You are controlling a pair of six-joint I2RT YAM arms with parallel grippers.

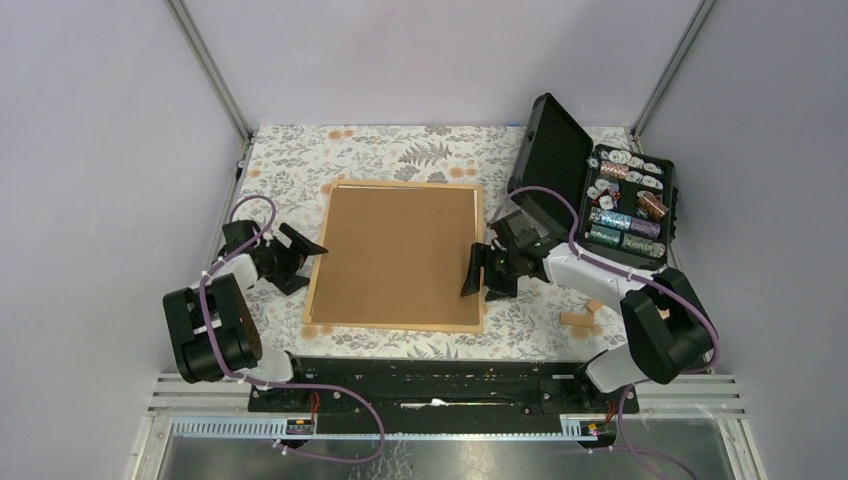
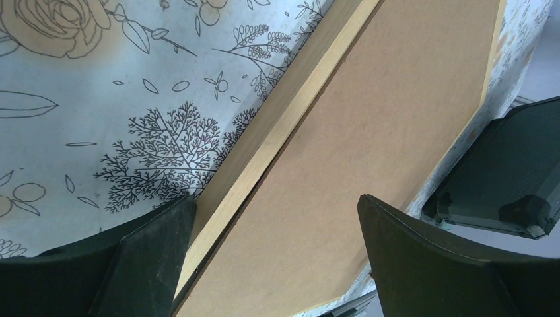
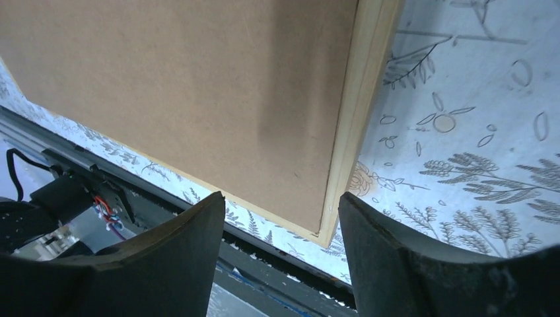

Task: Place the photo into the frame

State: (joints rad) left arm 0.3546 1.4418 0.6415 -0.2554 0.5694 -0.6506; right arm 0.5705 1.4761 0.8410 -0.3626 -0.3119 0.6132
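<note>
This was a robotics lab cell, not a home. Plain pale walls point(image 1: 100, 150) boxed in the worktop point(image 1: 400, 150) on the left, back and right, with bare aluminium posts point(image 1: 212, 70) at the back corners. Two black machines, the left arm point(image 1: 215, 330) and the right arm point(image 1: 655, 335), were bolted to a black rail point(image 1: 420, 375) at the near edge, and purple cables point(image 1: 335, 405) looped from them. Below the rail lay a sheet-metal tray point(image 1: 450, 455) and a slotted metal channel point(image 1: 230, 427). The right wrist view caught exposed red wiring point(image 3: 104, 206) beside the rail. The worktop was printed all over with flowers and ferns, the one homely touch, and carried a light-wood frame point(image 1: 395, 326) and an open black case point(image 1: 560, 160).
</note>
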